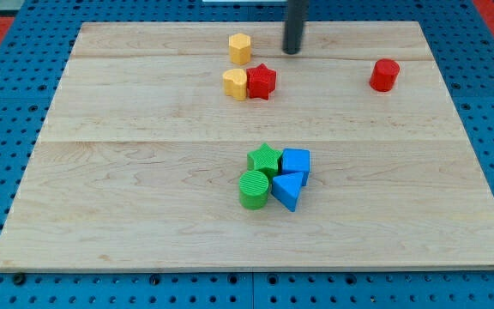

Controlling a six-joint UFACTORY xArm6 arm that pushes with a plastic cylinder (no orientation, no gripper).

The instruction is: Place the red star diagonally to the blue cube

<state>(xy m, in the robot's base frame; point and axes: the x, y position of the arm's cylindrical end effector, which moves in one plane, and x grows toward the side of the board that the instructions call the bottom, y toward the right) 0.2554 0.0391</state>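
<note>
Pale matt wooden board (pixel 144 215) with visible grain, ridged plastic-looking green cylinder (pixel 253 189), dark matt rod (pixel 293 26)

Blocks on board: 8. Red 2: star (pixel 262 81), cylinder (pixel 384 75). Yellow 2 (pixel 240 48) (pixel 235 84); green 2 (pixel 265 159) (pixel 253 189); blue 2 (pixel 296 161) (pixel 288 190).

A straight, dark, matte cylindrical rod, my tip (pixel 292 51) blunt and rounded.

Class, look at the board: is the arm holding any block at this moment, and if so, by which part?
Nothing is held. The arm ends in a plain rod; my tip stands apart from every block, toward the view's top right of the red star.
</note>
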